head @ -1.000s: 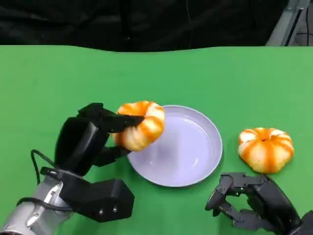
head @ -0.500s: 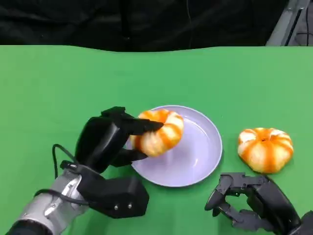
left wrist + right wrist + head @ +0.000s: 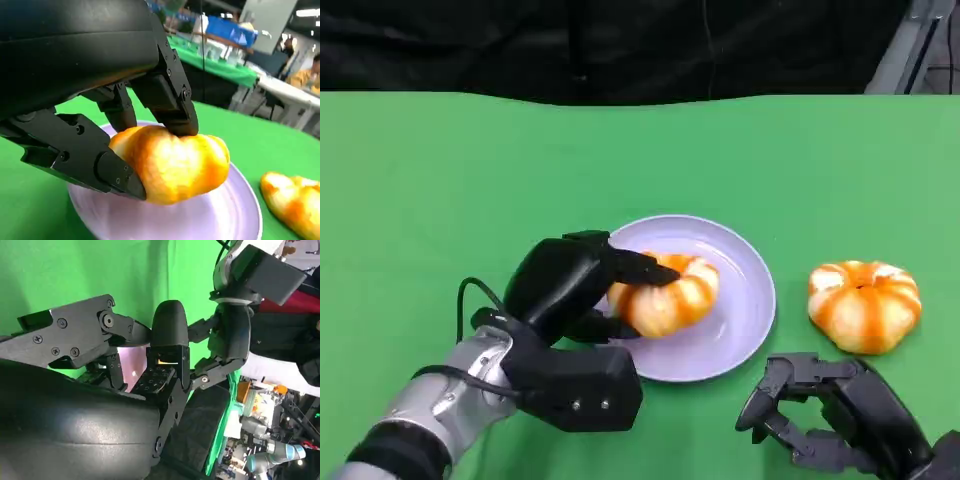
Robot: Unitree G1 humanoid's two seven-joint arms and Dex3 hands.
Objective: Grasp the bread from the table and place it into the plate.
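My left hand (image 3: pixel 570 285) grips an orange-and-white striped bread (image 3: pixel 668 293) and holds it over the lavender plate (image 3: pixel 745 290), low above its left half. In the left wrist view the fingers (image 3: pixel 165 95) clamp the bread (image 3: pixel 175 162) from both sides just above the plate (image 3: pixel 235 215); whether the bread touches the plate I cannot tell. A second striped bread (image 3: pixel 863 305) lies on the green table to the right of the plate. My right hand (image 3: pixel 830 415) rests low at the front right with its fingers curled in and nothing in them.
The green table (image 3: pixel 470 170) stretches wide behind and to the left of the plate. Its far edge meets a dark backdrop. In the right wrist view my left arm (image 3: pixel 240 305) stands beyond my right hand's own fingers (image 3: pixel 167 365).
My left hand has carried the bread to the right and downward, from the plate's left rim to over the plate's inside. The right hand and the second bread have not moved.
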